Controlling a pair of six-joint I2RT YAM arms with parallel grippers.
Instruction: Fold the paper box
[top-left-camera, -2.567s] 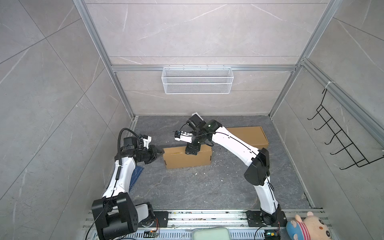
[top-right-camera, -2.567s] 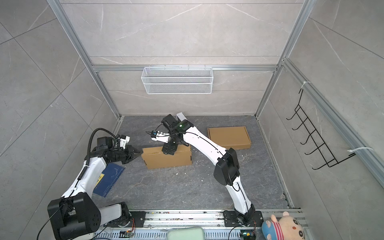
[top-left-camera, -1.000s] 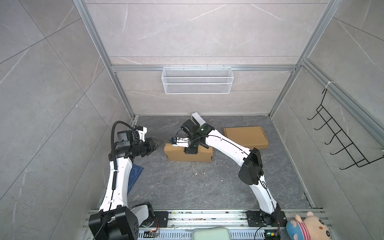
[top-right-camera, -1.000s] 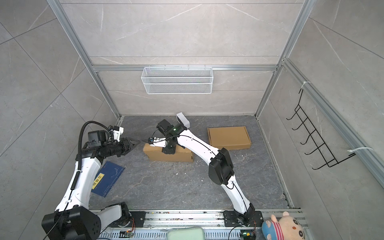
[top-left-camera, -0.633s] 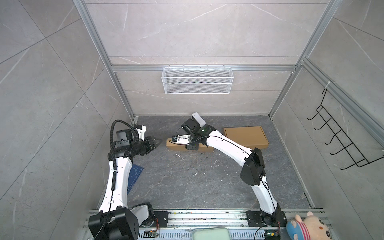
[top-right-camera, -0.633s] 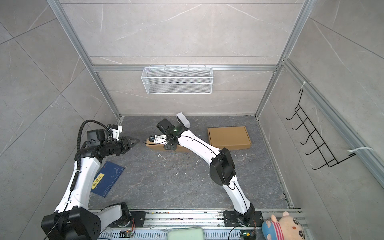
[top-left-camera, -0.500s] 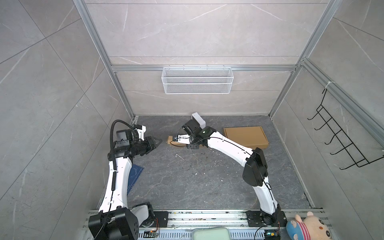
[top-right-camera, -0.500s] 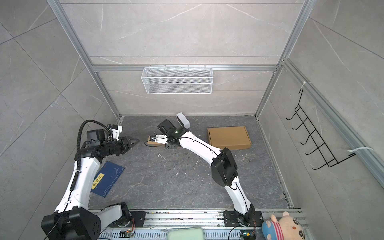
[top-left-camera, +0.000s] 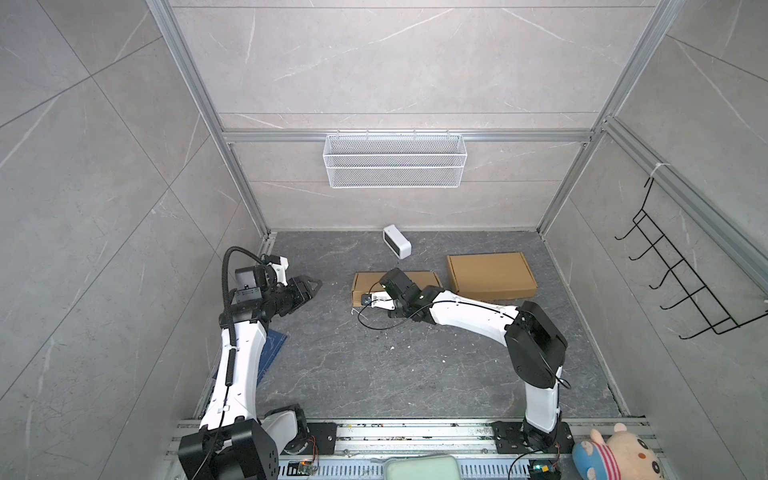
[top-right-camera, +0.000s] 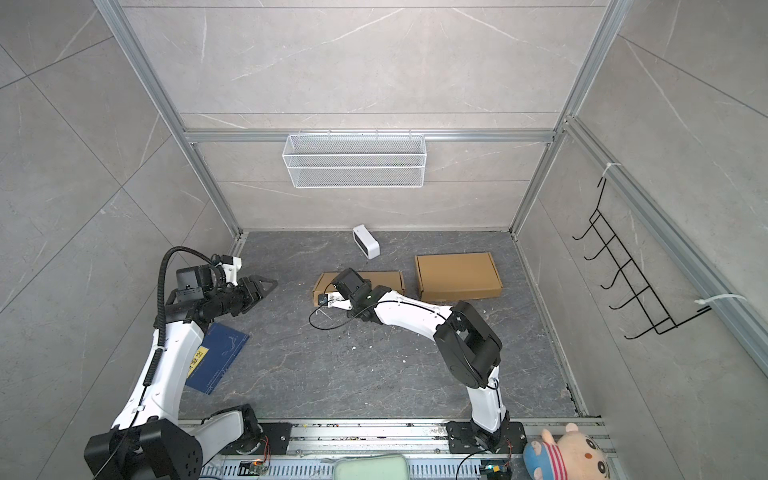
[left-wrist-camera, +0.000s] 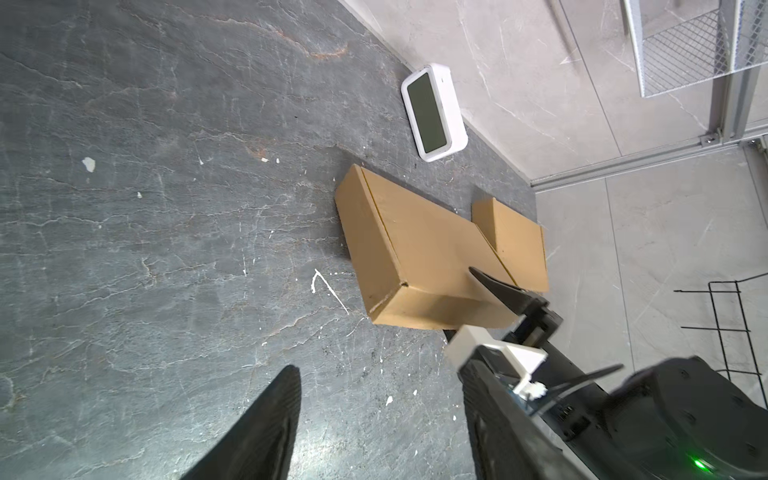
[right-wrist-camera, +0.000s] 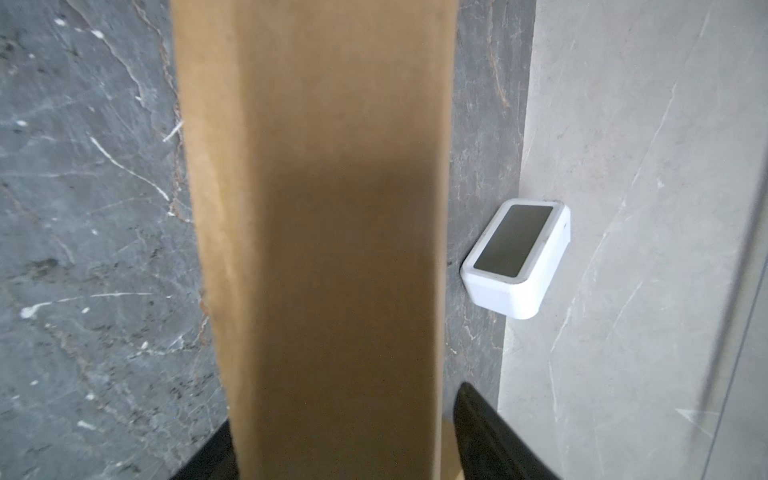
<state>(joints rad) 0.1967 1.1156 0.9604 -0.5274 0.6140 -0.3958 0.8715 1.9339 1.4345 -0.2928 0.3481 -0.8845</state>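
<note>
I count two cardboard boxes (left-wrist-camera: 424, 245) (left-wrist-camera: 519, 249) and one each: white screen device (left-wrist-camera: 432, 112), blue book (top-right-camera: 216, 357), wire basket (top-left-camera: 395, 160), hook rack (top-left-camera: 685, 286), plush toy (top-left-camera: 619, 453).

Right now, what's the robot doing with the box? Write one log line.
box: closed, lying flat | right claw: open, straddling box end | left claw: open, empty, apart from box

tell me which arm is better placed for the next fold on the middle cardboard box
Right, probably. The right end effector straddles the middle cardboard box, a finger on each side in the right wrist view. The left end effector hangs open over the floor, well apart from the box.
</note>
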